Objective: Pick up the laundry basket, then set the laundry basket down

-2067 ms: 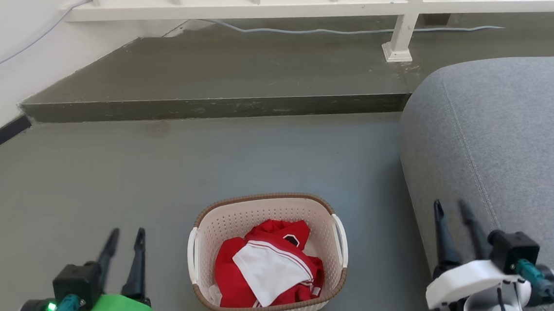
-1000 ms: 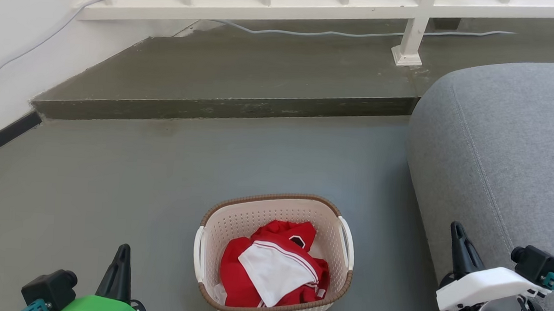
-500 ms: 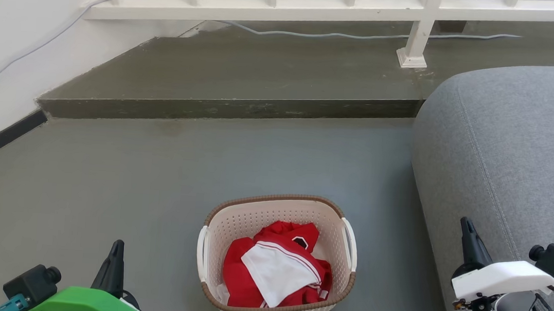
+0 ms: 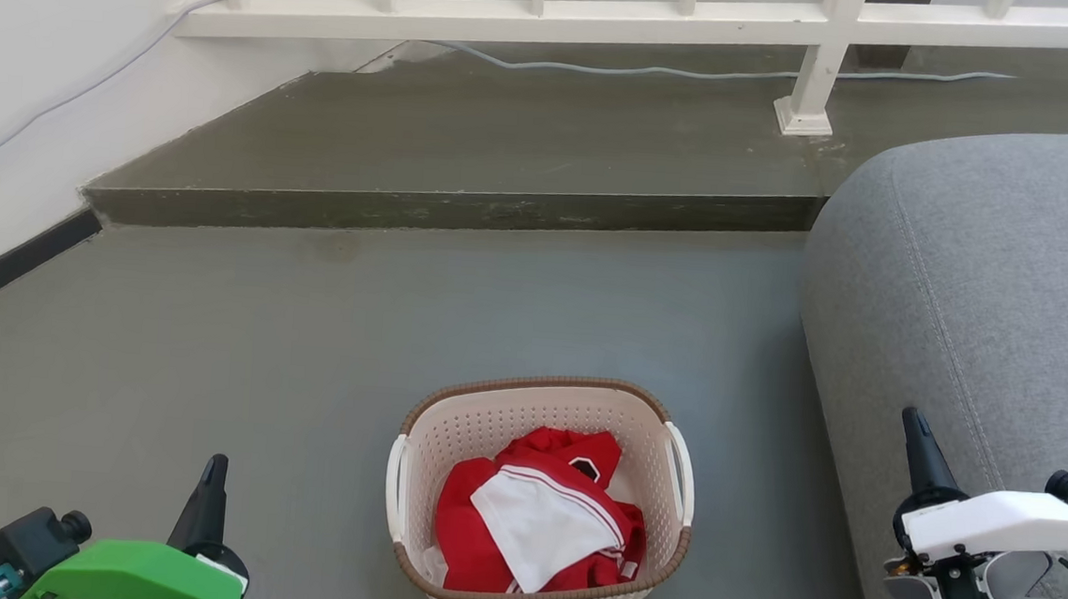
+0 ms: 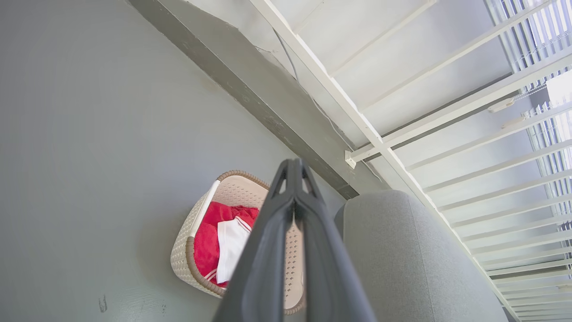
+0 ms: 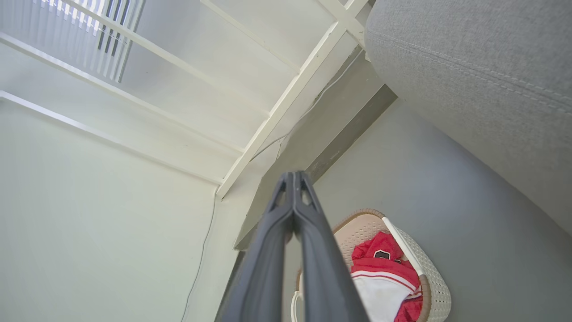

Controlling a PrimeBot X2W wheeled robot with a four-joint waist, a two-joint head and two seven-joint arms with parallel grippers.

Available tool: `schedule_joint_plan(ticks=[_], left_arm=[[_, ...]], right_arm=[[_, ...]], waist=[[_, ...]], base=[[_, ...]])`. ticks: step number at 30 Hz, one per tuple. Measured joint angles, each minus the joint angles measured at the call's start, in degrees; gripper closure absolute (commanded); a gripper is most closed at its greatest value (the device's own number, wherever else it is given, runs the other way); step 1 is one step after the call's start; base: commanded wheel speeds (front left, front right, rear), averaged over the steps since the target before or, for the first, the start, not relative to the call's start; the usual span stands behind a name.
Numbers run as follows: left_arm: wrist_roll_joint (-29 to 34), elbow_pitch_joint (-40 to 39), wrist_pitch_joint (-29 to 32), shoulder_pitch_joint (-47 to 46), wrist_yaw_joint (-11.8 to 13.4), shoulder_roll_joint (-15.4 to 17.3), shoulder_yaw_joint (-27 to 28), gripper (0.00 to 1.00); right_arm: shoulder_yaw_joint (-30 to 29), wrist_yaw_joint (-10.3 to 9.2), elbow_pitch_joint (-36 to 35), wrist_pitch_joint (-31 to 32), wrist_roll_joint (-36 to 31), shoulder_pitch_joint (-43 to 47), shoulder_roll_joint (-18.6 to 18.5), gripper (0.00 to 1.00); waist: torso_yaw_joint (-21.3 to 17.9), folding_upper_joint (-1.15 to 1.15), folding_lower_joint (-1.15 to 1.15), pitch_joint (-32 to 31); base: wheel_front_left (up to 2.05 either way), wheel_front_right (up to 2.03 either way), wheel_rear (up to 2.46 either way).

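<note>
The laundry basket point(image 4: 488, 425) stands on the floor point(image 4: 211, 343) near the sofa point(image 4: 987, 275) edge, with open room to its left. The wrist views show the left end effector point(image 5: 293, 167) and the right end effector point(image 6: 292, 176) pressed together, both clear of the basket.

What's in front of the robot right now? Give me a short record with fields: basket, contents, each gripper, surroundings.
basket: laundry basket, upright on the grey floor, touched by neither gripper
contents: red and white clothes
left gripper: shut, empty, off to the basket's left
right gripper: shut, empty, off to the basket's right
right of basket: grey sofa
beyond basket: raised step, white railing
</note>
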Motion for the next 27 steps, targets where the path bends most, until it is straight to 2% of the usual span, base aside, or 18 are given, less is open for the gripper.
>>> schedule_joint_plan(ticks=[27], left_arm=[[-21.6,4.2,3.0,-4.1,-4.3,0.2,3.6,1.0]], right_arm=[[-5.8,3.64,0.8,4.7,21.1,-1.8,1.5,1.0]], waist=[[1.5,0.0,0.0,-0.4]], base=[[0.0,0.0,0.0]])
